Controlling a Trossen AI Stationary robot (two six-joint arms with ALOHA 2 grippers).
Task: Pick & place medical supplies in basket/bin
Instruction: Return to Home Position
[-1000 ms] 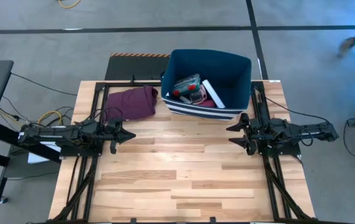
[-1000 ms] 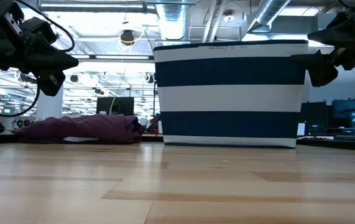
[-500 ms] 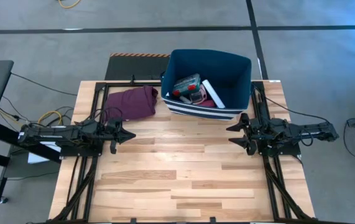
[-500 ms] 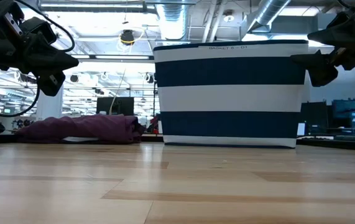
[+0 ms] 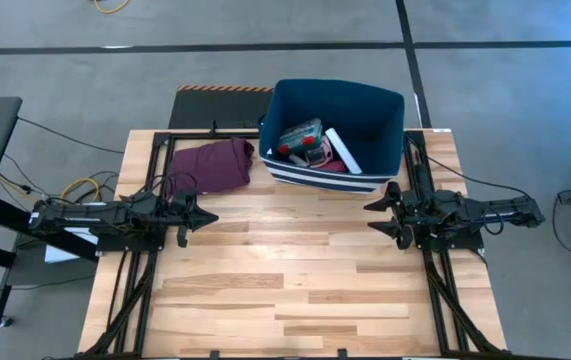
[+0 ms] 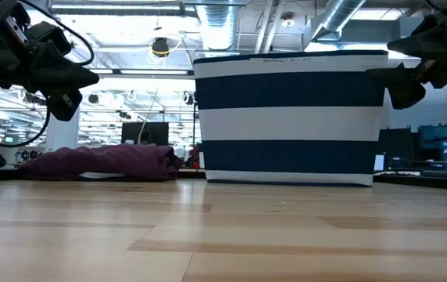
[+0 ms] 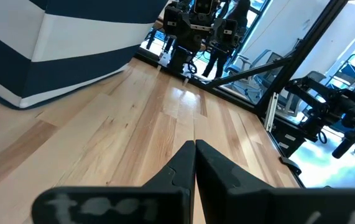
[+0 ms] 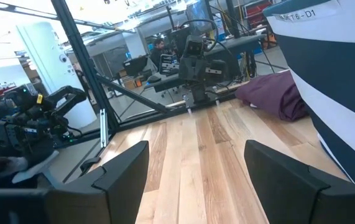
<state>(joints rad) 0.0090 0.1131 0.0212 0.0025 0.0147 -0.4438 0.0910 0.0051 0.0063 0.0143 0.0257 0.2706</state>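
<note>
The navy-blue fabric bin (image 5: 340,90) with white stripes stood at the far edge of the wooden table (image 5: 295,290), right of centre. Inside it lay a teal box (image 5: 300,133), a white oblong item (image 5: 343,150) to the box's right and a red-marked item (image 5: 315,155) too small to identify. A folded maroon cloth (image 5: 212,163) lay on the table just left of the bin. The left gripper (image 5: 208,216) hung above the table's left side, near of the cloth, pointing toward the centre; its wrist view showed its fingers (image 7: 180,174) pressed together with nothing between them. The right gripper (image 5: 370,218) hung opposite above the right side, near of the bin's right corner, with its fingers (image 8: 124,168) spread wide and empty. In the low view, both grippers sat clear above the tabletop, one on either side of the bin.
</note>
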